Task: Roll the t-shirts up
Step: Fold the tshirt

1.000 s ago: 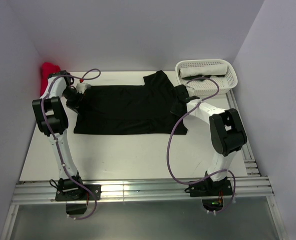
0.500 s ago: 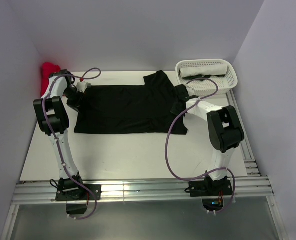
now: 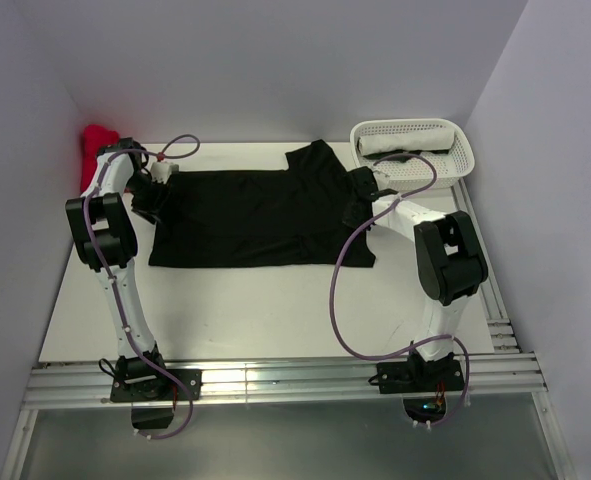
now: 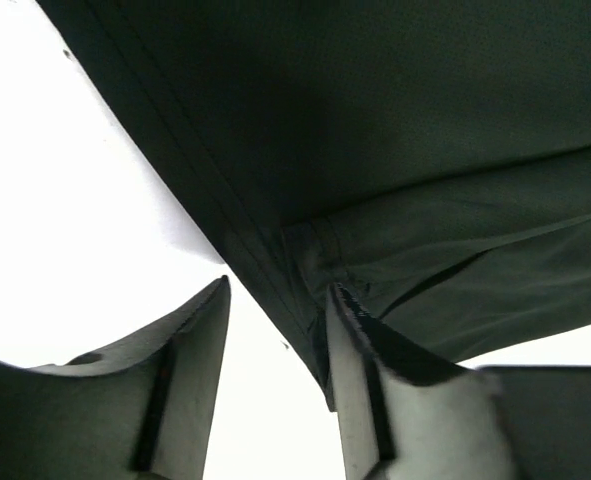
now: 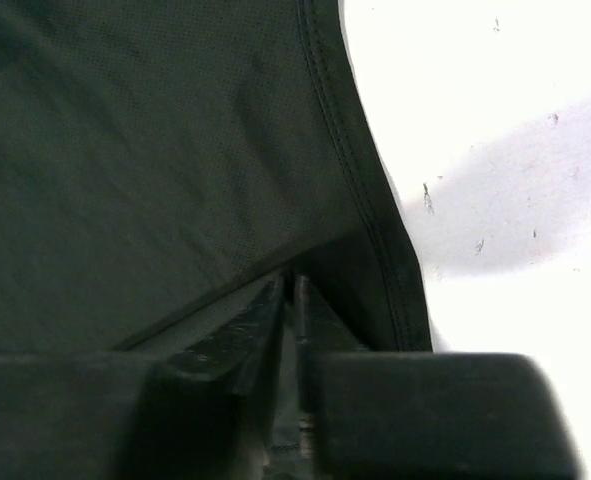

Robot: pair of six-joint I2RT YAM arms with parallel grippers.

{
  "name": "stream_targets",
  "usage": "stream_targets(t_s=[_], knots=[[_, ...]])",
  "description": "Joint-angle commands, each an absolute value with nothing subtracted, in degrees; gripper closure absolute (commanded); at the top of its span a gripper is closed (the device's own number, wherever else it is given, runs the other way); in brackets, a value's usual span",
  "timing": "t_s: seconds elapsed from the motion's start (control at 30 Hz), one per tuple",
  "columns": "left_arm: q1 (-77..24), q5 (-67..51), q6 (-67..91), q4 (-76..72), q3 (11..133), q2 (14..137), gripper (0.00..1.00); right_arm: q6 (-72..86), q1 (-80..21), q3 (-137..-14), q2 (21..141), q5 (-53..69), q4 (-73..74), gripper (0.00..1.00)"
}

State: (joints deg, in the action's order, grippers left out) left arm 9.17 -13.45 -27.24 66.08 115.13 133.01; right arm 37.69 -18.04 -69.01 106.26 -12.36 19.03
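A black t-shirt (image 3: pixel 255 215) lies spread flat across the table, its sleeves towards the right. My left gripper (image 3: pixel 150 196) is at the shirt's left edge. In the left wrist view it (image 4: pixel 279 290) stands open, and the shirt's hem (image 4: pixel 275 260) runs between the fingers, against the right one. My right gripper (image 3: pixel 361 190) is at the shirt's right side by a sleeve. In the right wrist view its fingers (image 5: pixel 288 278) are a thin slit apart, with their tips at a raised fold of the black fabric (image 5: pixel 125 150). Whether they still pinch it does not show.
A red t-shirt (image 3: pixel 97 140) is bunched in the back left corner. A white perforated basket (image 3: pixel 465 160) at the back right holds a rolled white t-shirt (image 3: pixel 407 138). Bare white table (image 3: pixel 255 310) lies in front of the black shirt.
My left jaws have opened and let go of the shirt's left edge. My right jaws have parted a little. Both arms have hardly moved.
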Motion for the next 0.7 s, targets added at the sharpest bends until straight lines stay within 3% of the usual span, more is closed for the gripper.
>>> stream_targets(t_s=[0.0, 0.17, 0.67], knots=[[9.23, -12.92, -27.16, 65.04, 116.1, 128.85, 0.5, 37.18, -17.4, -70.93, 105.39, -13.09, 18.46, 0.74], [9.23, -13.18, -28.65, 65.57, 113.92, 126.22, 0.46, 37.44, -17.4, -70.49, 103.28, -13.62, 18.9, 0.49], [9.4, -16.78, -29.53, 66.09, 111.53, 122.87, 0.45, 40.78, -19.95, -56.88, 88.6, -11.78, 18.02, 0.51]])
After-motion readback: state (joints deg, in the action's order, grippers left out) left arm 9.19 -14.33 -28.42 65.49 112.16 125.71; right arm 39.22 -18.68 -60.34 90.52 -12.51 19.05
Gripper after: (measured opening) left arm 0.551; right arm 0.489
